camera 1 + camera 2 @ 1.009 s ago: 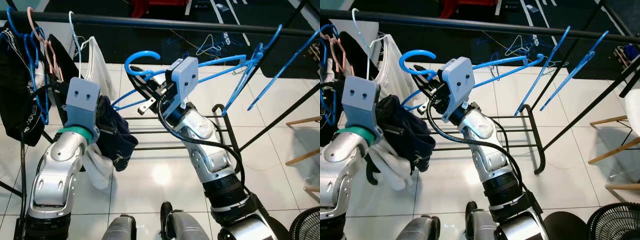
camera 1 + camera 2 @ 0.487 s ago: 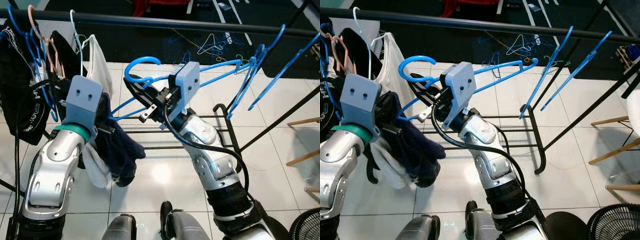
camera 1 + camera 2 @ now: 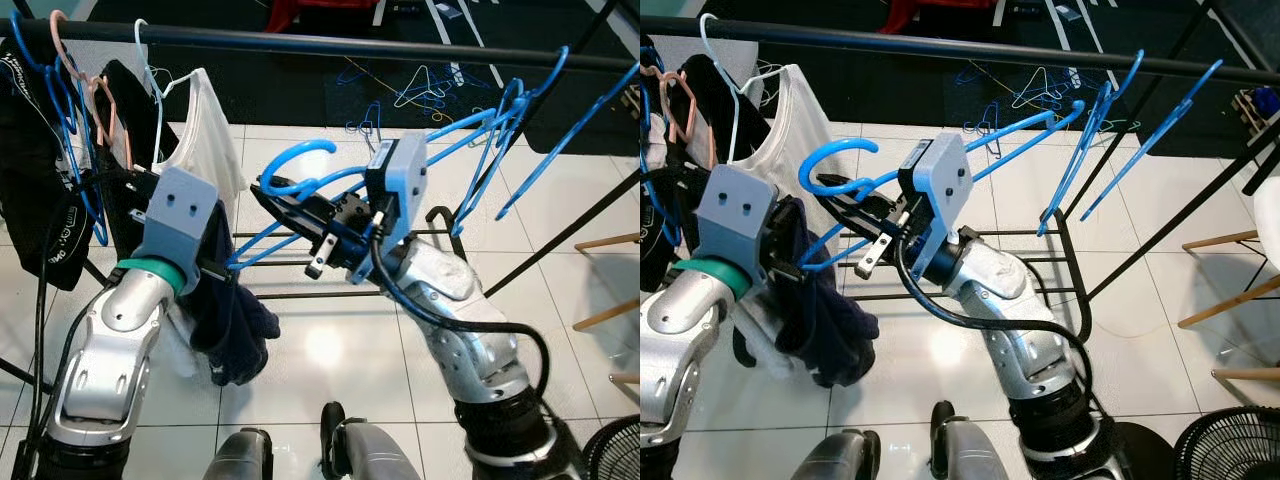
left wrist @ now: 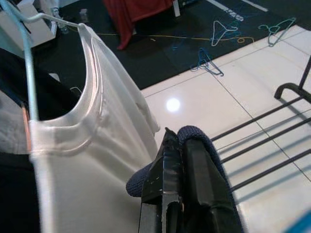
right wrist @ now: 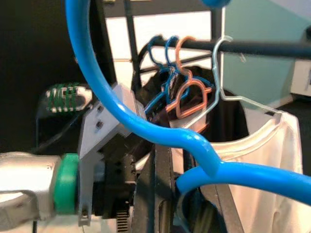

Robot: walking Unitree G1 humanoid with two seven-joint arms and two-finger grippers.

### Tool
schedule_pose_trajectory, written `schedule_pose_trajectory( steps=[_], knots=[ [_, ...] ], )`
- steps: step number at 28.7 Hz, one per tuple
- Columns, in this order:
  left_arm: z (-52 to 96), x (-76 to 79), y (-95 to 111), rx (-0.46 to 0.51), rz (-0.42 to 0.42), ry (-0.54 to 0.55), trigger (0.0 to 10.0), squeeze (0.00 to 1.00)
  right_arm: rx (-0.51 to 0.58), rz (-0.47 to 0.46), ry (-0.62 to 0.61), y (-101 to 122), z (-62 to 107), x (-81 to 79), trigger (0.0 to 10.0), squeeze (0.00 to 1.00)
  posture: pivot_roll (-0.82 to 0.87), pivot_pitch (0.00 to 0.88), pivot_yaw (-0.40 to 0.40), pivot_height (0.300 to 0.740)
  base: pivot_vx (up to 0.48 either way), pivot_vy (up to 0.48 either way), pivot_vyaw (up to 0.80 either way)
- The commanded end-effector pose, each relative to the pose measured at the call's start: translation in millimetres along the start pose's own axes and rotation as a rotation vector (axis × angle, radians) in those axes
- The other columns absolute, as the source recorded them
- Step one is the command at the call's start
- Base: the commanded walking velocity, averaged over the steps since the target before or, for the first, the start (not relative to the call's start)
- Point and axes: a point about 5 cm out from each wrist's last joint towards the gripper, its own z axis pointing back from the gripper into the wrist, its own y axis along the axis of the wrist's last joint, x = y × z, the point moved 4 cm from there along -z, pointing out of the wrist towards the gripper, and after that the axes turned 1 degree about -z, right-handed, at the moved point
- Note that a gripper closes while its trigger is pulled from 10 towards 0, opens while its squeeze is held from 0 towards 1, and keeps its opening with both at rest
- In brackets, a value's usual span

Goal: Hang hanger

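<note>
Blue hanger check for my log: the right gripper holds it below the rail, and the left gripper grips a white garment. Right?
Not quite. The left gripper is shut on a dark navy garment, as the left wrist view shows; the white top hangs on the rail. The right gripper does hold the blue hanger.

The blue hanger (image 3: 300, 165) looked like smooth, glossy plastic. The rail (image 3: 330, 44) was matt black metal. A dark navy garment (image 3: 235, 320) was soft, rough-knit cloth, and the white vest (image 4: 92, 145) a fine, faintly sheeny fabric. The floor tiles (image 3: 320, 350) were polished and mirror-glossy, and the arm shells (image 3: 110, 350) satin silver
</note>
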Motion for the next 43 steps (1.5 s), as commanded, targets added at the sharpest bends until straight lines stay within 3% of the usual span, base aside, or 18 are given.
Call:
schedule_pose_trajectory(
  steps=[1,3,11,17,21,23,25,26,31,32,33,35,37,39,43],
  knots=[
    [1.5,2.4,6.4,0.027,-0.001,-0.004,10.0,0.00,-0.012,0.017,-0.010,-4.6,-1.2,0.6,10.0,0.00,0.08,0.158,0.001,0.740,0.000,0.000,0.00],
    [1.9,0.8,13.5,0.044,0.007,-0.005,10.0,0.00,-0.015,0.027,-0.070,-14.2,-10.1,6.9,10.0,0.00,0.09,0.159,0.001,0.740,0.000,0.000,0.00],
    [2.0,1.3,18.9,0.061,0.024,-0.017,10.0,0.00,-0.027,0.026,-0.118,-25.3,-22.7,9.0,10.0,0.00,0.09,0.164,-0.002,0.740,0.000,0.000,0.00],
    [1.3,3.1,16.8,0.056,0.023,-0.021,10.0,0.00,-0.040,0.061,-0.116,-31.5,-25.2,6.9,10.0,0.00,0.09,0.170,-0.001,0.740,0.000,0.000,0.00],
    [-4.2,-1.1,5.6,0.007,-0.014,0.015,10.0,0.00,-0.106,0.167,-0.051,-31.3,-12.3,6.3,10.0,0.00,0.07,0.173,-0.001,0.740,0.000,0.000,0.00],
    [-4.2,-1.1,5.6,0.007,-0.014,0.015,10.0,0.00,-0.106,0.167,-0.051,-31.3,-12.3,6.3,10.0,0.00,0.07,0.173,-0.001,0.740,0.000,0.000,0.00],
    [-6.6,-4.2,1.3,-0.014,-0.023,0.038,10.0,0.00,-0.122,0.201,-0.051,-27.1,-2.9,11.8,10.0,0.00,0.07,0.175,-0.001,0.740,0.000,0.000,0.00],
    [-9.9,-9.4,-3.9,-0.037,-0.031,0.074,10.0,0.00,-0.155,0.272,-0.090,-18.6,15.2,29.4,10.0,0.00,0.06,0.175,0.001,0.740,0.000,0.000,0.00],
    [-10.6,-10.8,-4.9,-0.041,-0.032,0.081,10.0,0.00,-0.170,0.304,-0.111,-16.5,21.0,37.1,10.0,0.00,0.06,0.175,0.001,0.740,0.000,0.000,0.00],
    [-10.7,-10.6,-5.7,-0.044,-0.040,0.079,10.0,0.00,-0.176,0.342,-0.156,-13.9,25.7,49.3,10.0,0.00,0.05,0.174,0.007,0.740,0.000,0.000,0.00],
    [-10.7,-10.6,-5.7,-0.044,-0.040,0.079,10.0,0.00,-0.176,0.342,-0.156,-13.9,25.7,49.3,10.0,0.00,0.05,0.174,0.007,0.740,0.000,0.000,0.00],
    [-10.5,-10.0,-8.3,-0.055,-0.055,0.075,10.0,0.00,-0.114,0.387,-0.257,4.8,24.9,68.3,10.0,0.00,0.05,0.174,0.007,0.740,0.000,0.000,0.00],
    [-10.5,-9.8,-9.2,-0.059,-0.059,0.074,10.0,0.00,-0.081,0.390,-0.285,12.6,23.1,72.4,10.0,0.00,0.05,0.174,0.007,0.740,0.000,0.000,0.00],
    [-10.5,-9.8,-9.2,-0.059,-0.059,0.074,10.0,0.00,-0.081,0.390,-0.285,12.6,23.1,72.4,10.0,0.00,0.05,0.174,0.007,0.740,0.000,0.000,0.00],
    [-10.5,-7.1,-9.6,-0.066,-0.042,0.069,10.0,0.00,0.082,0.273,-0.310,35.7,4.7,62.2,10.0,0.00,0.06,0.165,0.008,0.740,0.000,0.000,0.00]
  ],
)
